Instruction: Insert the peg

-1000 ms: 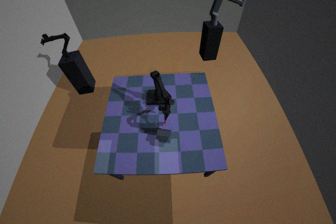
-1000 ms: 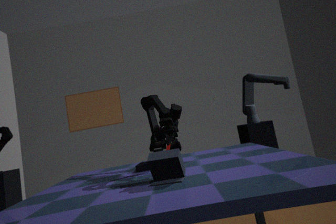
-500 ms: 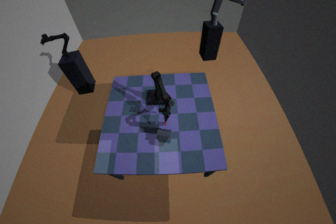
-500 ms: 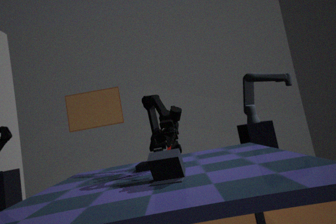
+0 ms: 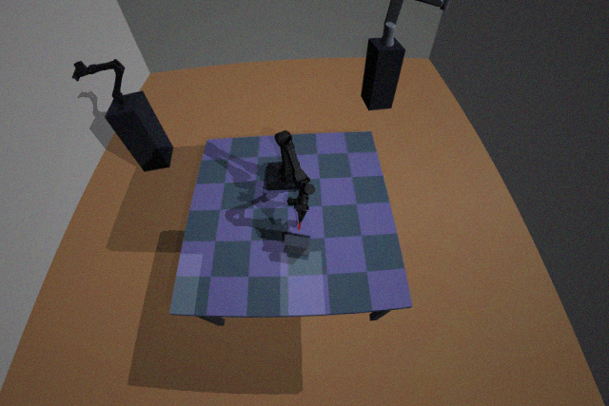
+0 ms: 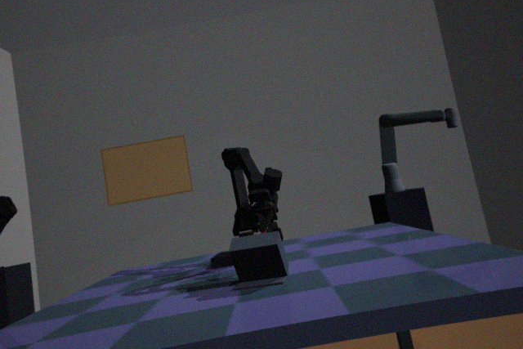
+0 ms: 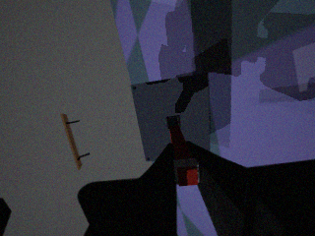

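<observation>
The red peg (image 5: 299, 225) (image 6: 264, 231) (image 7: 192, 177) is a slim bar with a square-looking end. My gripper (image 5: 301, 220) (image 7: 178, 147) is shut on it and holds it off the table. The sloped grey panel (image 5: 298, 240) (image 6: 257, 241) (image 7: 158, 105) stands in front of the arm. Its small dark square hole (image 7: 172, 119) shows in the wrist view. There the peg's far end overlaps the near edge of the hole; whether the tip is inside or just above cannot be told. In the exterior view the panel block partly hides the peg.
The panel stands on a purple and teal checkered table (image 5: 343, 254) (image 6: 380, 290). Shadows of the arm fall across the table and panel. Two other arms stand on dark pedestals (image 5: 140, 131) (image 5: 383, 74) away from the table.
</observation>
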`<state>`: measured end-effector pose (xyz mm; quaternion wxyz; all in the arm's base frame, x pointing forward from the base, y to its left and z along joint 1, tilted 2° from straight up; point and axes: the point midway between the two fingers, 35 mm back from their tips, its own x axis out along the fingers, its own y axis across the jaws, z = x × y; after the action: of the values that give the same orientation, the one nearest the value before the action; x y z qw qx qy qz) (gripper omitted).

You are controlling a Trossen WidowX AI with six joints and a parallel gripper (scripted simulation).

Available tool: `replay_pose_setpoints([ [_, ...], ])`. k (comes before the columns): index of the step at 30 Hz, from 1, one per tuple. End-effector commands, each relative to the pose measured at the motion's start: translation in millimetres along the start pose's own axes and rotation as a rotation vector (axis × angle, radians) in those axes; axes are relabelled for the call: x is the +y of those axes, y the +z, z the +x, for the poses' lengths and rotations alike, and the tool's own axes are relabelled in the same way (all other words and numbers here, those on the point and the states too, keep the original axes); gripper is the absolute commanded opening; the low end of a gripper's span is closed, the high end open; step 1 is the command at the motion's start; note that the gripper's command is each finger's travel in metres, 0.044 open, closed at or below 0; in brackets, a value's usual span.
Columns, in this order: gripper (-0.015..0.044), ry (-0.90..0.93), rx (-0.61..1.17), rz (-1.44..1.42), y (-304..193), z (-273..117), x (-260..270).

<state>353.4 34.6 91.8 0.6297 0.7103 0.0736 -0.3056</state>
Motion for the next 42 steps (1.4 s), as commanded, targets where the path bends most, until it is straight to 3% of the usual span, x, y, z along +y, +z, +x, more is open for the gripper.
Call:
replay_pose_setpoints([
  [1,0.0000,-0.003,0.001,-0.005,0,3,-2],
  [19,0.0000,-0.001,0.001,-0.006,0,25,-2],
  [42,0.0000,0.001,0.001,-0.003,0,26,-1],
])
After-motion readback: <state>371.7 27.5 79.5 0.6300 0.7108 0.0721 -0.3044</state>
